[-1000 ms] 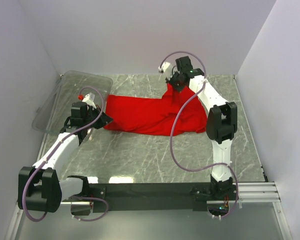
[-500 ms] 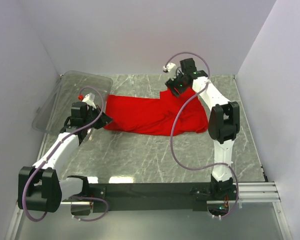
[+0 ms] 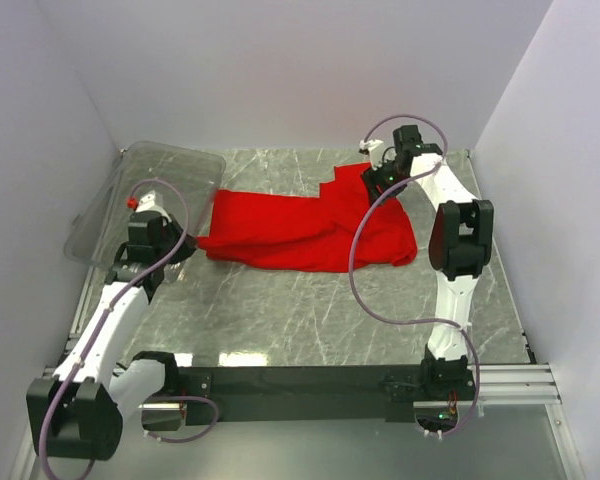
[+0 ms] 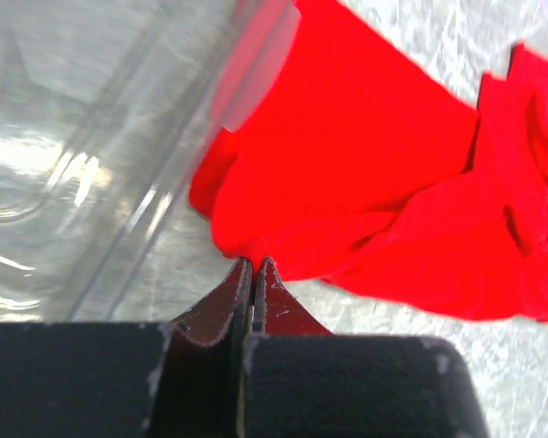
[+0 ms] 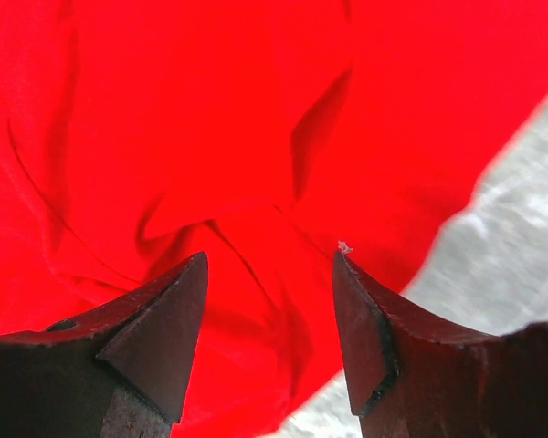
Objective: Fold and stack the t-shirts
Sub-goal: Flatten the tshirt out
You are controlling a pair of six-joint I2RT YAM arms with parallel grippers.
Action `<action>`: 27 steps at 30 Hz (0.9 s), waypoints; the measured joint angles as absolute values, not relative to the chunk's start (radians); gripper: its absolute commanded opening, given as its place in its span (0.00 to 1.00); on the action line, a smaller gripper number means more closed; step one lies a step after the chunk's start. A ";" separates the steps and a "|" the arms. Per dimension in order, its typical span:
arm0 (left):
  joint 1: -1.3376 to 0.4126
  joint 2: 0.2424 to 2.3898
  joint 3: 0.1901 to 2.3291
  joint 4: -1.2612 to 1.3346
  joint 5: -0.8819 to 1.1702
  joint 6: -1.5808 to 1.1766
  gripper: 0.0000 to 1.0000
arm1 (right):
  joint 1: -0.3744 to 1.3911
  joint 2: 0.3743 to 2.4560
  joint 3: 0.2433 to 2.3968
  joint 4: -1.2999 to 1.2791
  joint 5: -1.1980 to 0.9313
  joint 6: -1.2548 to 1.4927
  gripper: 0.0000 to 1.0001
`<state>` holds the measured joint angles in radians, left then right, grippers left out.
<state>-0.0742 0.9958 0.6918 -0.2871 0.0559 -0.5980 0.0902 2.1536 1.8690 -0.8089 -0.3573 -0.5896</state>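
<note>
The red t-shirt (image 3: 300, 225) lies rumpled across the middle of the marble table, its right part bunched in folds. At the shirt's left corner my left gripper (image 3: 187, 248) is shut, and in the left wrist view its tips (image 4: 254, 265) pinch the edge of the t-shirt (image 4: 365, 173). Over the far right part of the shirt my right gripper (image 3: 380, 178) is open. In the right wrist view its gripper (image 5: 269, 260) has only the creased t-shirt (image 5: 210, 137) below, and nothing sits between the fingers.
A clear plastic bin (image 3: 145, 195) lies tilted at the far left, close beside the left gripper and the shirt's left edge; its wall (image 4: 100, 137) fills the left part of the left wrist view. White walls close the table on three sides. Bare marble (image 3: 310, 320) lies in front of the shirt.
My right gripper opened, let the raised shirt part drop and moved right and a little toward the front. My left arm drew left, and the shirt's left corner went with it.
</note>
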 measured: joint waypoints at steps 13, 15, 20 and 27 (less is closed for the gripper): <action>-0.054 0.986 0.691 -0.297 0.054 -0.618 0.01 | 0.122 2.380 2.064 -0.880 -0.380 -0.500 0.61; -0.054 0.990 0.691 -0.297 0.059 -0.617 0.01 | 0.122 2.381 2.062 -0.891 -0.377 -0.492 0.59; -0.054 0.999 0.691 -0.292 0.075 -0.618 0.01 | 0.122 2.380 2.045 -0.889 -0.380 -0.487 0.45; -0.054 1.012 0.691 -0.282 0.089 -0.617 0.01 | 0.122 2.378 2.059 -0.913 -0.398 -0.490 0.04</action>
